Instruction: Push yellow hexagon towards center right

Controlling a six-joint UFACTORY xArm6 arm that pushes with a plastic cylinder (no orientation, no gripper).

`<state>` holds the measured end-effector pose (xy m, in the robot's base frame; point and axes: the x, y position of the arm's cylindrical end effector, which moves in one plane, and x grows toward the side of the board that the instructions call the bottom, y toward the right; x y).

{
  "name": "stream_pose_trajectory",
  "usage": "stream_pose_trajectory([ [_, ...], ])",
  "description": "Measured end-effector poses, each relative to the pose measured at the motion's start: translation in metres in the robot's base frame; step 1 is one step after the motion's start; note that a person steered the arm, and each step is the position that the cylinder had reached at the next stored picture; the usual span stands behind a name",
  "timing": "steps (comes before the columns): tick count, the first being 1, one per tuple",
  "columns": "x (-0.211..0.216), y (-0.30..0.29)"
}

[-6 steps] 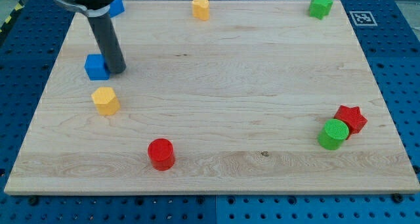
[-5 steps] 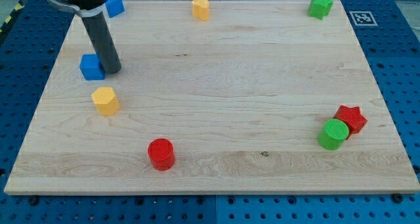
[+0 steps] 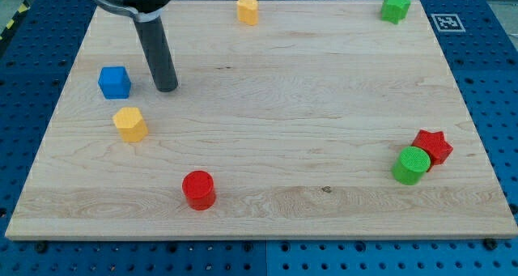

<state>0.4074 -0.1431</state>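
Observation:
The yellow hexagon (image 3: pixel 129 124) lies on the wooden board (image 3: pixel 267 114) at the view's left, below the middle height. My tip (image 3: pixel 167 88) stands on the board above and to the right of the hexagon, apart from it. A blue cube (image 3: pixel 115 82) sits to the left of the tip with a gap between them.
A yellow block (image 3: pixel 248 10) lies at the top middle and a green star (image 3: pixel 395 7) at the top right. A red star (image 3: pixel 433 146) touches a green cylinder (image 3: pixel 411 165) at the lower right. A red cylinder (image 3: pixel 198 189) sits at the bottom left of centre.
My tip has moved to the right, away from the blue cube it stood against. The blue cube ended slightly further left. The small blue block at the top left is now hidden behind the arm.

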Motion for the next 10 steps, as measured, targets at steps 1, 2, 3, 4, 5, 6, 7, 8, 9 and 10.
stream_pose_trajectory([
  [1,0.025,-0.008],
  [2,0.029,-0.025],
  [3,0.029,-0.037],
  [4,0.029,-0.052],
  [5,0.034,-0.072],
  [6,0.063,-0.077],
  [7,0.068,-0.077],
  [8,0.081,-0.052],
  [9,0.081,-0.02],
  [10,0.08,0.021],
])
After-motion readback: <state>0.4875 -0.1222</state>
